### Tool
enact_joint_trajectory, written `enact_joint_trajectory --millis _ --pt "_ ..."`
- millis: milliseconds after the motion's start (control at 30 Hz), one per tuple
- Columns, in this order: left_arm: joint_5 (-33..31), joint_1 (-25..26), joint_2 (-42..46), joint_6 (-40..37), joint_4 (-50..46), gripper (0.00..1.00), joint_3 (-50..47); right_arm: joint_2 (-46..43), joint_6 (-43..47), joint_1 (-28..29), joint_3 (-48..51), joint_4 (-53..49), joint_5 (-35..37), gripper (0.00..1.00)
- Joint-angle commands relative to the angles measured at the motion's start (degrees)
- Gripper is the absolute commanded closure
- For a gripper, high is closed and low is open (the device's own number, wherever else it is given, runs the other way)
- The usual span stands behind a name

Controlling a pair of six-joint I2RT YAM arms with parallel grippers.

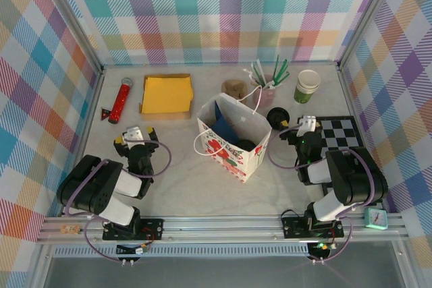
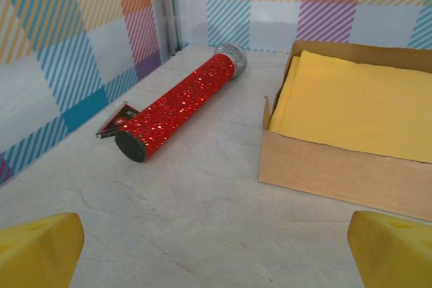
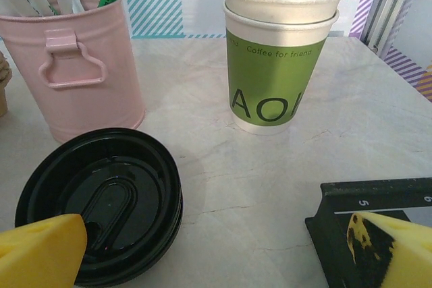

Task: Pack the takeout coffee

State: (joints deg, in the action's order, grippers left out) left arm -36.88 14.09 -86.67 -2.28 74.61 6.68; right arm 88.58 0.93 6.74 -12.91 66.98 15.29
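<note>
1. Top external: white paper bag [image 1: 226, 158] with red print, upright in the middle of the surface [image 1: 175, 173], mouth open upward.
2. Inside that bag, by its near-right corner: round black lid of the takeout coffee [image 1: 244, 145]. Cup body hidden behind the bag's wall. Something dark blue [image 1: 221, 121] beside it, toward the far left of the bag.
3. Left hand [image 1: 135, 134] to the left of the bag and apart from it, released, grasping nothing. From the left wrist: yellow fingertips [image 2: 37, 251] spread wide at both lower corners, bare surface between them.
4. Ahead of the left hand: red glitter microphone [image 2: 179, 102] lying flat. To its right and apart from it, a cardboard box [image 2: 337, 173] holding yellow sheets [image 2: 358, 99].
5. Right hand [image 1: 300, 127] to the right of the bag, also released, nothing between its fingers.
6. Just ahead of the right hand: stack of black lids [image 3: 101, 200] flat on the surface, close to a pink bucket [image 3: 88, 72] of white and green sticks. Touching or not: cannot tell.
7. Stack of lidless green-and-white cups [image 3: 280, 65] upright to the right of the bucket, apart from it.
8. Checkered board [image 1: 341, 133] flat on the surface at the right hand's right side.
</note>
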Motion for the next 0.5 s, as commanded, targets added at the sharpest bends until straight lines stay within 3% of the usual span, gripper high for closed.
enact_joint_trajectory --millis 0,267,467 --pt "2.1 -0.6 -0.7 0.2 3.0 0.00 1.2 -0.2 0.5 -0.2 -1.2 -0.2 -0.9 0.01" --pt "7.8 -0.6 -1.7 -2.4 2.8 0.00 1.9 -0.5 0.7 -0.2 -2.0 -2.2 -1.8 0.01" --pt "15.0 0.1 -4.9 -6.1 2.9 0.00 3.2 -0.7 0.5 -0.9 -6.3 -10.9 -4.7 0.01"
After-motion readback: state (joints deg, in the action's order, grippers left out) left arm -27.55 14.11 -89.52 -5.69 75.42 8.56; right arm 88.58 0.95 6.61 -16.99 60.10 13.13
